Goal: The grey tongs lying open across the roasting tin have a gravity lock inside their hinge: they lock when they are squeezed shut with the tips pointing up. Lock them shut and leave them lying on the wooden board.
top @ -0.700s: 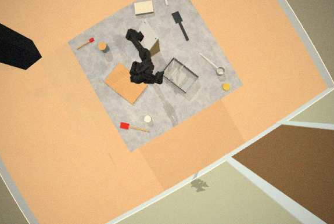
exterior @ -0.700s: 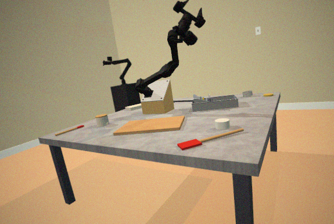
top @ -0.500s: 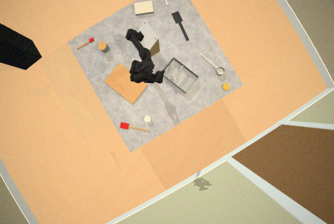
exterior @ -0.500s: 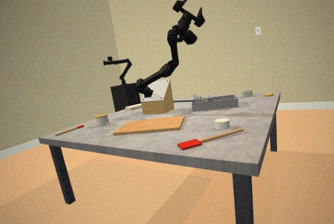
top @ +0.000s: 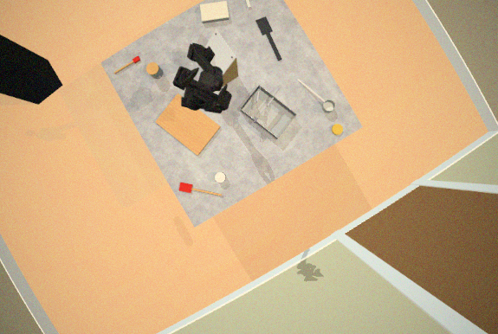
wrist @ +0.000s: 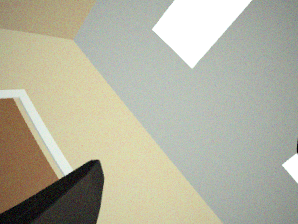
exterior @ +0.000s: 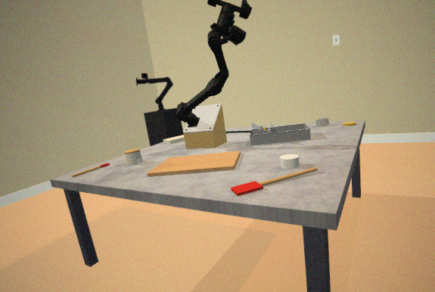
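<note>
My gripper [exterior: 229,1] [wrist: 202,157] is open and empty. It is raised high above the table and points upward; the wrist view shows ceiling and wall past its fingers. The grey tongs [top: 266,102] [exterior: 256,127] are at the roasting tin [top: 277,100] [exterior: 281,137], toward one end. Parts of them show above the rim in the exterior view; their exact spread is too small to tell. The wooden board [top: 194,130] [exterior: 200,163] lies flat with nothing visible on it, partly hidden by the arm in the top view.
A slant-topped block [exterior: 205,140] stands behind the board. An orange-lidded jar [top: 152,68] [exterior: 132,157], a white round pot [top: 220,176] [exterior: 289,162] and a red spatula [top: 185,188] [exterior: 247,187] are near the board. A black spatula [top: 264,26] and a long-handled cup [top: 328,105] lie beyond.
</note>
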`<state>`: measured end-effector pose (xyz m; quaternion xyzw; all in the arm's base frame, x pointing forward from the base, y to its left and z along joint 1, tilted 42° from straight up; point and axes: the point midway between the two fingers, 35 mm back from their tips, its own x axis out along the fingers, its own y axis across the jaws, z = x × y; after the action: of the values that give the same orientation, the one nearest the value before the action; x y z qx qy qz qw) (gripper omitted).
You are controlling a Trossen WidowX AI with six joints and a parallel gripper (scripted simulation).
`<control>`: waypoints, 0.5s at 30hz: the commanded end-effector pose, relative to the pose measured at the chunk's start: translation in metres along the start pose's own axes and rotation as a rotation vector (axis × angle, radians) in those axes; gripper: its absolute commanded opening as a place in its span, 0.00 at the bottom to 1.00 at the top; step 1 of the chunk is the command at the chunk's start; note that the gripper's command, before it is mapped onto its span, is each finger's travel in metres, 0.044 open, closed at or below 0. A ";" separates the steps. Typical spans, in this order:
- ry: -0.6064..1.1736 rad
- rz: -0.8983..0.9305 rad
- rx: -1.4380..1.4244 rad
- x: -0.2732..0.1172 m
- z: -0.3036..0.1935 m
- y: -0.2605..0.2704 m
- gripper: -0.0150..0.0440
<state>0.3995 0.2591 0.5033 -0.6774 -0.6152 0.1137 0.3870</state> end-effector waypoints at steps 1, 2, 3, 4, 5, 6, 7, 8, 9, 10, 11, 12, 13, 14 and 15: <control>0.012 -0.034 -0.042 0.003 0.000 -0.022 1.00; 0.013 -0.043 -0.051 0.004 0.001 -0.026 1.00; 0.013 -0.052 -0.056 0.005 0.002 -0.030 1.00; 0.011 -0.066 -0.060 0.008 0.004 -0.037 1.00; 0.009 -0.082 -0.072 0.009 0.006 -0.046 1.00; 0.010 -0.093 -0.085 0.011 0.008 -0.050 1.00; 0.020 -0.101 -0.103 0.012 0.008 -0.055 1.00; 0.029 -0.115 -0.122 0.013 0.009 -0.063 1.00; 0.028 -0.131 -0.128 0.014 0.011 -0.071 1.00; 0.039 -0.138 -0.138 0.013 0.009 -0.078 1.00; 0.044 -0.141 -0.151 0.012 0.009 -0.081 1.00; 0.047 -0.147 -0.154 0.012 0.009 -0.085 1.00; 0.048 -0.150 -0.160 0.013 0.010 -0.087 1.00; 0.049 -0.156 -0.163 0.013 0.011 -0.090 1.00; 0.049 -0.162 -0.171 0.014 0.012 -0.093 1.00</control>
<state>0.3352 0.2737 0.5526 -0.6582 -0.6621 0.0312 0.3569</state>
